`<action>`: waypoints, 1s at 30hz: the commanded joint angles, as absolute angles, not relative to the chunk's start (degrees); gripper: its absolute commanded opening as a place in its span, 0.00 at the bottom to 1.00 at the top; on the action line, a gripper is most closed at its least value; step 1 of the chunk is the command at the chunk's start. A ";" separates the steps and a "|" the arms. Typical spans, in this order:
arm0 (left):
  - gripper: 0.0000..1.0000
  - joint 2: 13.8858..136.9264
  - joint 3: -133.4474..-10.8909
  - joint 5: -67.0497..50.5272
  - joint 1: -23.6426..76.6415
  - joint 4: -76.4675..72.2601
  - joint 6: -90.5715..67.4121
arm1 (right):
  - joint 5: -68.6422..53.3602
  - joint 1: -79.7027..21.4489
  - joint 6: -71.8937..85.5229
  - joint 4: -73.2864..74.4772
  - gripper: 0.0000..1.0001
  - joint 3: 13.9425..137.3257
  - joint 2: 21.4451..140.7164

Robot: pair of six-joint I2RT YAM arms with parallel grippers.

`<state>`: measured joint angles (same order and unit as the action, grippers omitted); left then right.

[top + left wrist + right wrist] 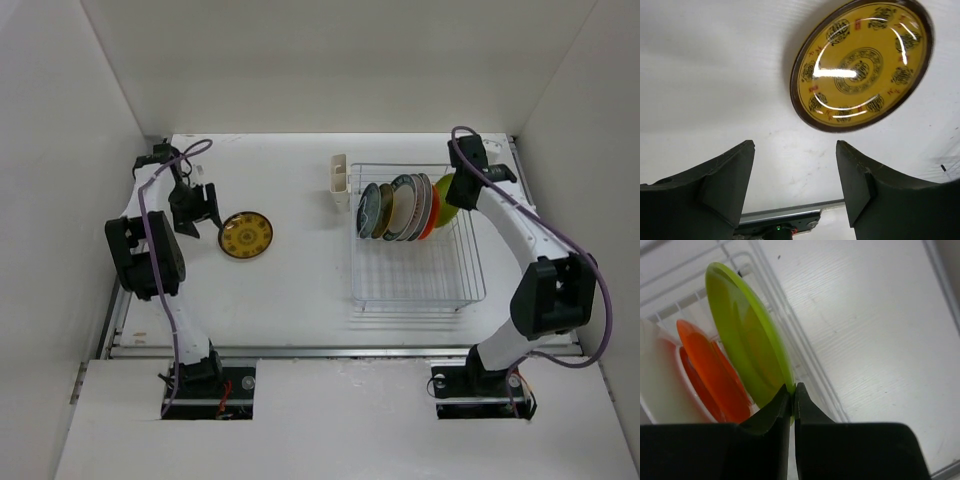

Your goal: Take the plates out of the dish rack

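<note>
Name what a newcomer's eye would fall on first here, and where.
The patterned yellow plate lies flat on the white table beside the open left gripper. At the right, colourful plates stand on edge in the wire rack, where the right gripper pinches the lime green plate at the row's end.

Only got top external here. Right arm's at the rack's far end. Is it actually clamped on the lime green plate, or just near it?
Observer: Clamped. In the right wrist view, the right gripper has its fingers shut on the rim of the lime green plate.
Operator: And the left one, carrying anything?
Observer: No. In the left wrist view, the left gripper is open and empty. The yellow patterned plate lies flat on the table beyond the fingers.
</note>
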<state>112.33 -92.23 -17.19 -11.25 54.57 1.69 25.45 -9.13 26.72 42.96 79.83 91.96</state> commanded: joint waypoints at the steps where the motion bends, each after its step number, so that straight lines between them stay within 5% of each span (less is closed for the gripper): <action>1: 0.63 105.56 -95.36 -14.85 -11.34 59.32 3.51 | 34.08 -9.14 28.48 47.97 0.00 87.78 86.48; 9: 0.65 96.86 -97.55 -24.58 -9.07 64.15 10.62 | 41.24 -12.83 29.53 56.25 0.00 102.74 82.18; 18: 0.71 93.69 -99.31 -39.81 -0.10 63.91 13.01 | -8.82 -26.96 27.33 25.72 0.00 86.50 80.77; 30: 0.72 95.98 -97.66 -36.12 4.57 62.14 12.30 | -21.09 -38.31 28.39 12.48 0.00 84.64 93.25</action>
